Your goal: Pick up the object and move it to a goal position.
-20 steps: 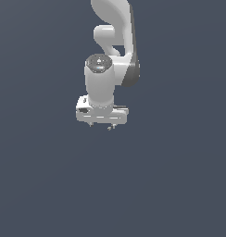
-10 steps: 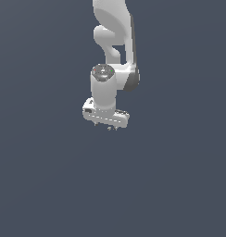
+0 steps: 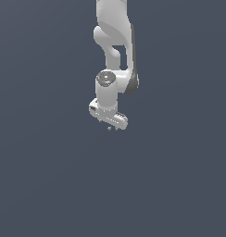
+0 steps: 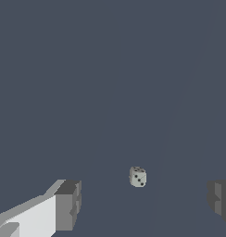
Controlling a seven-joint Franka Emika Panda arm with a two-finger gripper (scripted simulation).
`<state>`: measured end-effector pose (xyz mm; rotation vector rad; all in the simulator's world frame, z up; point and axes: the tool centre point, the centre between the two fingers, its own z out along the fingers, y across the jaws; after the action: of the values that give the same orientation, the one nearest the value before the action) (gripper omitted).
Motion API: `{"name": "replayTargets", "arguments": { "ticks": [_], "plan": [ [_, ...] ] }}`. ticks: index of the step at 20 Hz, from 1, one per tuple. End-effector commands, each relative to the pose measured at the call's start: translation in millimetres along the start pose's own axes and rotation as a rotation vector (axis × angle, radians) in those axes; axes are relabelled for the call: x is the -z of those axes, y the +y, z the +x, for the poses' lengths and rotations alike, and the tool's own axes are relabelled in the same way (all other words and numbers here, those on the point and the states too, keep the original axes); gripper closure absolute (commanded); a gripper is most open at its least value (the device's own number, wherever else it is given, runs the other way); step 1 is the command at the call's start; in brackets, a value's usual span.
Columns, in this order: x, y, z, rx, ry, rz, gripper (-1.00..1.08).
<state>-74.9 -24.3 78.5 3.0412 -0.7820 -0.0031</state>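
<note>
The jaws (image 4: 142, 203) are wide open and hold nothing, with a little die (image 4: 137, 177) (white, black dots) lying alone between them.

Die (image 4: 137, 177) a tiny speck below the hand in exterior view; arm (image 3: 116, 41) top cropped.

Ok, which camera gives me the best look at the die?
The wrist view: the die sits in plain sight between the open hand's fingers, pips showing. The exterior view shows the arm and hand; the die is only a tiny speck there.
</note>
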Motion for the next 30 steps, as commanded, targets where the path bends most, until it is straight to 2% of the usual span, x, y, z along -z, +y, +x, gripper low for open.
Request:
{"name": "replayTargets", "arguments": {
  "ticks": [1, 9, 16, 30],
  "plan": [
    [-7, 3, -7, -0.048, 0.001, 0.001, -0.92],
    [-19, 8, -20, -0.123, 0.001, 0.002, -0.92],
    [-24, 8, -20, -0.122, 0.001, 0.002, -0.92],
    [-70, 8, -21, -0.126, 0.001, 0.002, -0.92]
  ]
}}
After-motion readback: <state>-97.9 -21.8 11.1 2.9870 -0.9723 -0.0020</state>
